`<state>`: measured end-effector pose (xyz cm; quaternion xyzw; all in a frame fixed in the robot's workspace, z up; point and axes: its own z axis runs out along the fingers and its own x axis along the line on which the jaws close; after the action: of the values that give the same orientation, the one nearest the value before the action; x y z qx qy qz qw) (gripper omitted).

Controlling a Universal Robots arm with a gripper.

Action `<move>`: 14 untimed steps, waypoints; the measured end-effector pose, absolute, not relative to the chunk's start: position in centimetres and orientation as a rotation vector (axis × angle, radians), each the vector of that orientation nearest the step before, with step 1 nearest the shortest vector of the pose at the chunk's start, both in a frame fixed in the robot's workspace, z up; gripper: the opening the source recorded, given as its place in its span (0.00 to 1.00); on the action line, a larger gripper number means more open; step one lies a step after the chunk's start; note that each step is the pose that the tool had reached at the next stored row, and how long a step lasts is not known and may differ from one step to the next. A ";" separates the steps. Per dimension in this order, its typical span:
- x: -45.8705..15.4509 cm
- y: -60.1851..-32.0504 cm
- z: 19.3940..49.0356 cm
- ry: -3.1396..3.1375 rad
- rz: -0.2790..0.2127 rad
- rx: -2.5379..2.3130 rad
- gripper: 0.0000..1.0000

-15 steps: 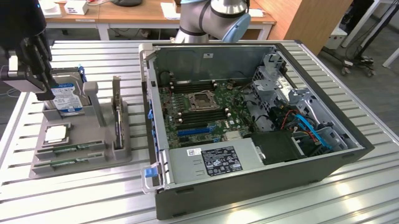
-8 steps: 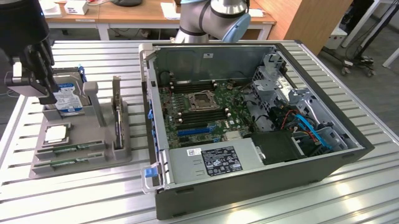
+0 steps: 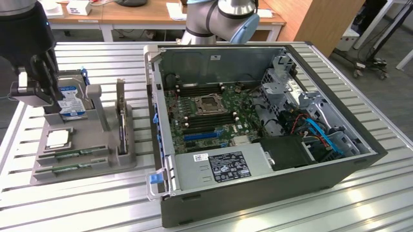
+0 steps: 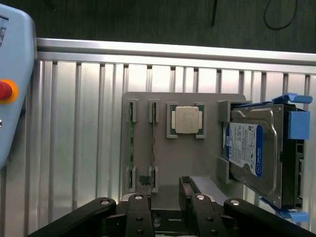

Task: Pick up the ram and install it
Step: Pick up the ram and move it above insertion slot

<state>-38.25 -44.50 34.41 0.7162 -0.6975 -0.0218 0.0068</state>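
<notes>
Claw (image 3: 32, 91) hangs over the grey tray (image 3: 87, 162) at the exterior view's left, up near the hard-drive end. From the wrist view we see its fingers (image 4: 190, 197) standing apart with nothing between them, and the claw (image 4: 165, 202) touches nothing.

We count two ram sticks, both standing on edge in their tray slots and neither one lifted:
- outer ram stick (image 3: 67, 168) (image 4: 131, 143) sits along the tray's edge.
- inner ram stick (image 3: 72, 153) (image 4: 153, 143) lies parallel, just beside it, between it and the CPU (image 3: 58, 138) (image 4: 186, 120).

The CPU rests in its own square pocket. The hard drive (image 3: 71, 102) (image 4: 254, 148), silver with a blue label, stands on edge in the tray's upright holder inside a blue bracket (image 4: 296, 123). The expansion card (image 3: 121, 121) stands upright on the tray side nearest the PC case (image 3: 258, 193).

The case lies on its side, panel off, well apart from the claw. We can see the motherboard (image 3: 219, 113) with the CPU socket (image 3: 210, 104) in the middle and the long dark memory slots (image 3: 216, 120) flanking it. The power supply (image 3: 223, 166) sits at the near end.

Everything rests on the slatted aluminium surface (image 3: 361, 203) (image 4: 74, 148). In the wrist view, a pale housing with a red button (image 4: 4, 91) shows at the frame's edge.
</notes>
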 end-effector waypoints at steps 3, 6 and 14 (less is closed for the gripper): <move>-38.3 -44.5 33.9 -2.182 -0.068 2.240 0.35; -38.3 -44.5 33.4 -2.182 -0.068 2.240 0.35; -38.3 -44.5 32.1 -2.182 -0.068 2.241 0.35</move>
<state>-38.25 -44.50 32.07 0.7162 -0.6975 -0.0218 0.0067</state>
